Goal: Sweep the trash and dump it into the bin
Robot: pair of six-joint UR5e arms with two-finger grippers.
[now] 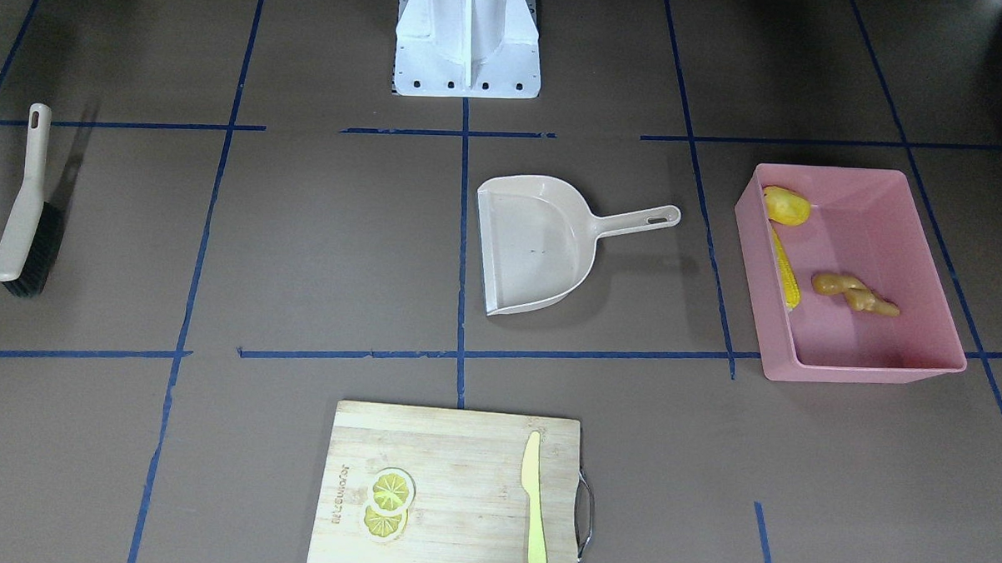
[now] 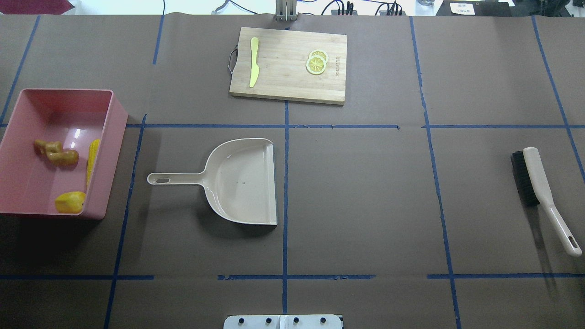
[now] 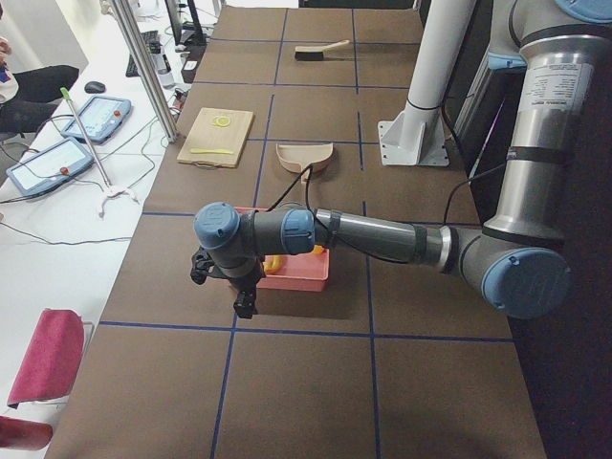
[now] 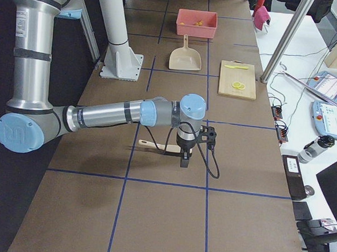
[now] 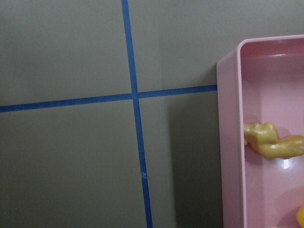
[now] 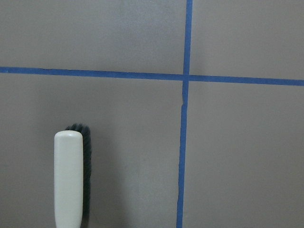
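Although the left end effector [image 3: 243, 306] hangs nearest me, just outside the pink bin [image 1: 865, 369], I cannot tell how wide it stands. Corn cob [image 1: 786, 273], potato lump [image 1: 787, 206] and ginger root [image 1: 852, 294] lie inside the bin. Beyond it the dustpan [image 1: 535, 249] sits empty, then the brush [image 1: 20, 215] by the right end effector [image 4: 185, 158], equally unreadable. Probably finished: hold both arms clear.

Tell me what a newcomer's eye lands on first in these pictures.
The pink bin at the table's end on the robot's left draws the eye first, with the corn cob, potato lump and ginger root lying inside it. Mid-table the beige dustpan sits empty, and the brush lies far off on the robot's right.
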